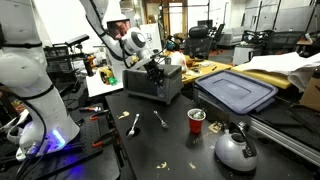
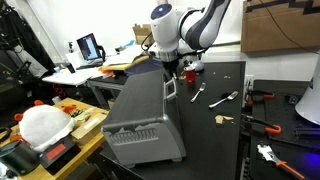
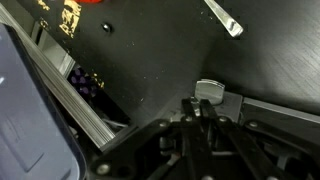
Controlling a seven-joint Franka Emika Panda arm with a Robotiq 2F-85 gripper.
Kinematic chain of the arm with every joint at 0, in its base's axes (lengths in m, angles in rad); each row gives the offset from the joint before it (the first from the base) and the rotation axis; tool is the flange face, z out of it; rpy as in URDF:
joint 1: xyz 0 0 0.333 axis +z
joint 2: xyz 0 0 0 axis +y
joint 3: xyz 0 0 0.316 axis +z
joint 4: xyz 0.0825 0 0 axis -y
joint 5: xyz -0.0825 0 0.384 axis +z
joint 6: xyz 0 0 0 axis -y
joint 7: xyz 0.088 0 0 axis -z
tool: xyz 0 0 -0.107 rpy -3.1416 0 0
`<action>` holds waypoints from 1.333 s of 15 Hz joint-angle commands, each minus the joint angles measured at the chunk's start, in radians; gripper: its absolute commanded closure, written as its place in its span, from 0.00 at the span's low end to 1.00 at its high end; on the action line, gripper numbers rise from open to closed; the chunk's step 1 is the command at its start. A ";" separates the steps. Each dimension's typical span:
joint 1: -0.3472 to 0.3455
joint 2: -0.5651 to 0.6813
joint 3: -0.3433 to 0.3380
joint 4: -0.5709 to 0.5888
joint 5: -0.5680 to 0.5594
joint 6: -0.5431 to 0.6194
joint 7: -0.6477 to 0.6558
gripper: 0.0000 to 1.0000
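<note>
A grey toaster [image 1: 158, 84] stands on the black table [image 1: 170, 150]; it also shows in an exterior view [image 2: 143, 112] and at the bottom of the wrist view [image 3: 270, 115]. My gripper [image 1: 152, 63] [image 2: 169, 70] hangs over the toaster's end. In the wrist view its fingers [image 3: 203, 106] are nearly closed, most likely with something between them. Their tips sit right at the toaster's silver side lever [image 3: 208, 92], also seen in an exterior view [image 2: 170, 89]. Whether the tips touch the lever I cannot tell.
A red cup [image 1: 197, 120], a steel kettle [image 1: 236, 149], a spoon [image 1: 134, 123] and a fork [image 1: 160, 119] lie on the table in front of the toaster. A blue bin lid [image 1: 237, 91] sits beside it. The utensils [image 2: 222, 99] lie in front of the toaster.
</note>
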 commanded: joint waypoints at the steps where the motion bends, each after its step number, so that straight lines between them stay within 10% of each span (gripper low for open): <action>1: -0.004 -0.039 -0.039 -0.023 -0.162 0.014 0.117 0.97; 16: -0.002 -0.001 -0.026 -0.030 -0.797 -0.032 0.619 0.96; 17: -0.005 -0.001 -0.026 -0.030 -0.805 -0.029 0.632 0.62; 20: -0.017 -0.009 -0.030 -0.032 -0.781 -0.026 0.615 0.48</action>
